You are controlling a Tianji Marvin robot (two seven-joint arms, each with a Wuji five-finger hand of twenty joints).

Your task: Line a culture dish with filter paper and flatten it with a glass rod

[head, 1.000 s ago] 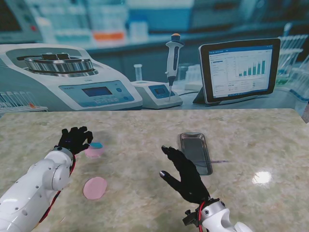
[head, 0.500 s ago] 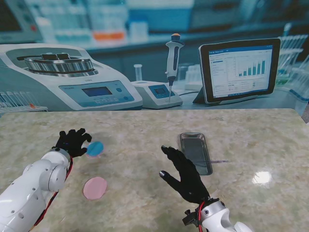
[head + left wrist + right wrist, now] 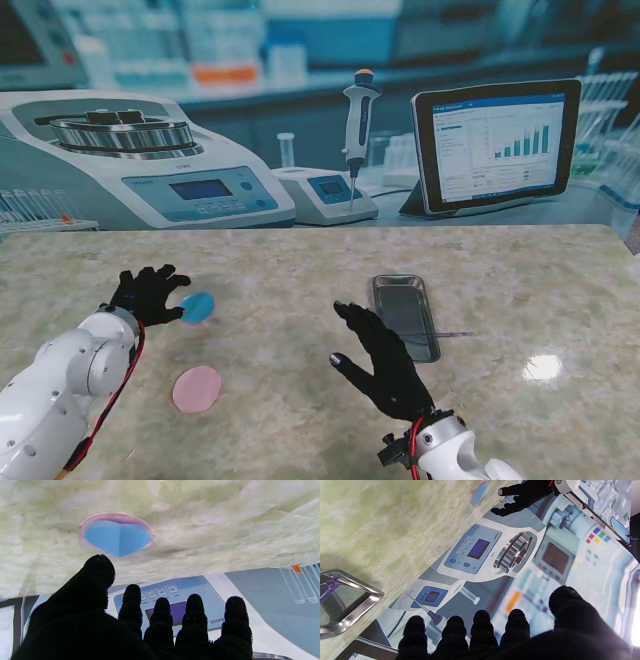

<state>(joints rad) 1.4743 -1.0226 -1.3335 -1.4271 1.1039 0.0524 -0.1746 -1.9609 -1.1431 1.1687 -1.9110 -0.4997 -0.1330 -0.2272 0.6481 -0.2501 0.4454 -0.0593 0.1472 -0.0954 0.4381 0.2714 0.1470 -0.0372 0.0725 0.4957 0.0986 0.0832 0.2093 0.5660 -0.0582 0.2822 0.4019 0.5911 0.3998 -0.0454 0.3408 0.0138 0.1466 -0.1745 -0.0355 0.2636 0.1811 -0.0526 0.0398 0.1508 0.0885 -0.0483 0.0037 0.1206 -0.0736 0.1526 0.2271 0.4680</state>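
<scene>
Stand view: blue filter paper [image 3: 198,306] lies in the culture dish [image 3: 200,316] toward the worktop's [image 3: 300,270] left edge, just beside the left hand [image 3: 146,293].

In the left wrist view the paper [image 3: 117,537] shows a crease down its middle and sits inside the pink-rimmed dish [image 3: 82,533]; the left hand's fingers [image 3: 100,567] are spread and hold nothing. A pink lid [image 3: 196,388] lies nearer to me, toward the near edge. The right hand [image 3: 385,365] hovers mid-worktop, fingers released and splayed, beside the metal tray [image 3: 405,315]. A thin glass rod [image 3: 452,334] lies across the tray's right rim, long axis running left to right.
</scene>
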